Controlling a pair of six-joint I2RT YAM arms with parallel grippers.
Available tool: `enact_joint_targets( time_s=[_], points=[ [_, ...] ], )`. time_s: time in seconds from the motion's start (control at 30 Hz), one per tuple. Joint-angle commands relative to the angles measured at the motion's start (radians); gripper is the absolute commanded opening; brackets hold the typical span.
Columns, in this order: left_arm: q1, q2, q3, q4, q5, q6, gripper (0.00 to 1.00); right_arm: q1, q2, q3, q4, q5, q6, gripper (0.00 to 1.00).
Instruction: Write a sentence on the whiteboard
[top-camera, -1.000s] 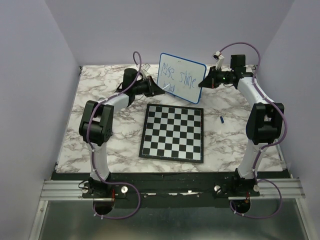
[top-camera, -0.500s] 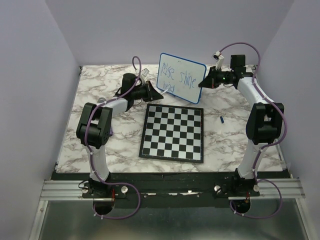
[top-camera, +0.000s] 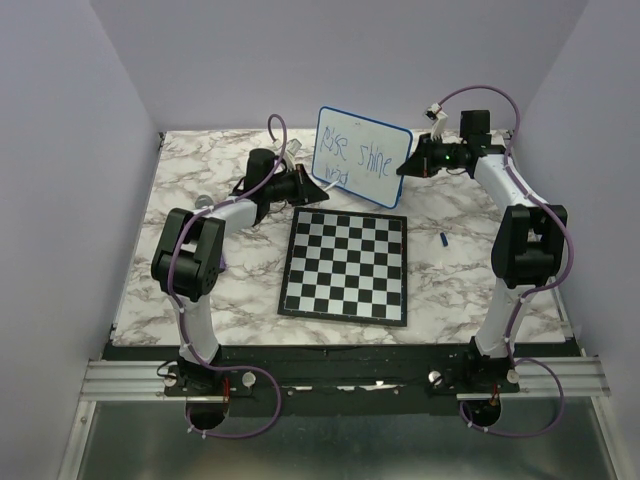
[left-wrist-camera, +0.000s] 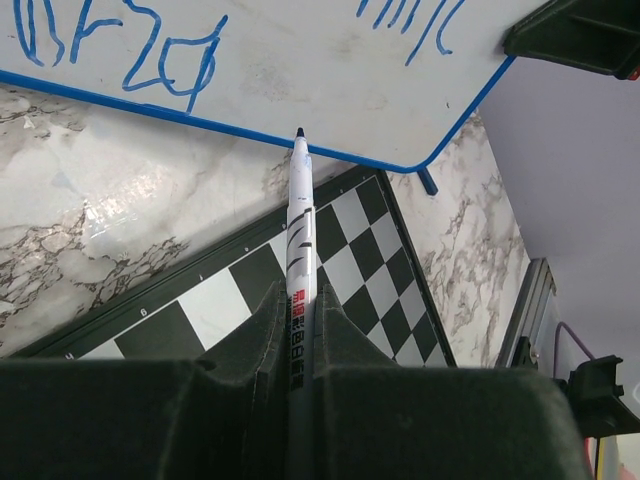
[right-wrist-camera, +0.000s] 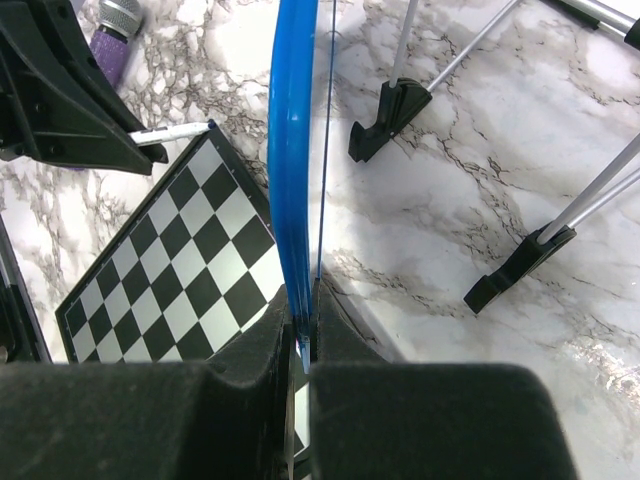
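**Risk, left to right.** Left gripper (left-wrist-camera: 300, 312) is clenched on a marker (left-wrist-camera: 299, 225). The tip sits at the lower blue rim of the whiteboard (top-camera: 385, 183), below the second line of the sentence (top-camera: 372, 157). The board is upright at the far middle of the table (top-camera: 200, 190), beyond the chessboard (top-camera: 346, 265). Right gripper (right-wrist-camera: 302, 335) is clamped on its right edge.

- The tip may run off the rim.
- Pen pressure may swing a board pinched at one edge only.
- The writing may smear.

**Count.** Two grippers, one marker, one whiteboard, two written lines, one chessboard, one small blue piece (top-camera: 443, 239) at right.
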Motion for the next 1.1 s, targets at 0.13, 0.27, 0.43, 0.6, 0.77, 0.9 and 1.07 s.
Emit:
enact_joint_targets(
  time_s=[0.13,0.27,0.43,0.6,0.77,0.9,1.07],
  points=[
    [-0.027,-0.015,0.001,0.048,-0.045,0.007,0.0,0.003,0.011,-0.005,-0.009,-0.047,-0.01,0.0],
    [-0.045,0.016,0.03,0.066,-0.066,-0.021,0.0,0.003,0.013,-0.005,-0.007,-0.045,-0.012,0.0],
    [-0.062,0.08,0.115,0.059,-0.097,-0.041,0.0,0.003,0.011,-0.006,-0.009,-0.045,-0.012,0.0],
    [-0.068,0.143,0.196,0.039,-0.109,-0.062,0.0,0.003,0.011,-0.006,-0.009,-0.045,-0.012,0.0],
    [-0.068,0.188,0.248,0.007,-0.14,-0.07,0.0,0.003,0.014,-0.006,-0.009,-0.045,-0.013,0.0],
    [-0.068,0.203,0.271,-0.001,-0.152,-0.071,0.0,0.003,0.014,-0.006,-0.009,-0.045,-0.013,0.0],
    [-0.068,0.213,0.276,-0.007,-0.146,-0.07,0.0,0.003,0.016,-0.005,-0.007,-0.045,-0.013,0.0]
  ],
)
